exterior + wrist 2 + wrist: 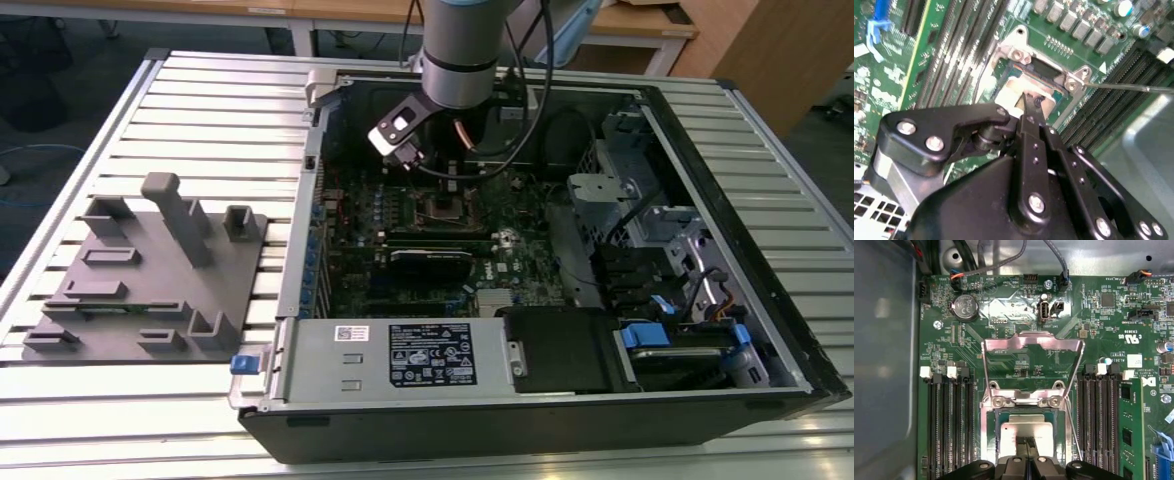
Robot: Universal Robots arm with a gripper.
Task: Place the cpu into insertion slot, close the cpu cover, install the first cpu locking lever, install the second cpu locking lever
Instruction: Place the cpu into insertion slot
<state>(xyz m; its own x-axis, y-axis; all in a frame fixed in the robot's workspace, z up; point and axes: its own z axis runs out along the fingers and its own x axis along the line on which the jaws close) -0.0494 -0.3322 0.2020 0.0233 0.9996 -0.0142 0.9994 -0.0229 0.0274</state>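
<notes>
The small square cpu [1025, 430] has a dull silver-tan metal top; the thin silver metal cpu cover [1031, 342] gleams, the black gripper [1030, 104] looks matt, the pale ribbed metal tabletop [200, 100] satin.

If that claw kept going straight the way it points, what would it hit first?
Most likely the cpu, lying in the insertion slot directly ahead of the claw; the tip may be touching it, but depth is unclear.

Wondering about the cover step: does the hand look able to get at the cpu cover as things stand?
Probably yes: the cpu cover stands swung open right beyond the cpu, where the hand hovers, with nothing across it.
</notes>
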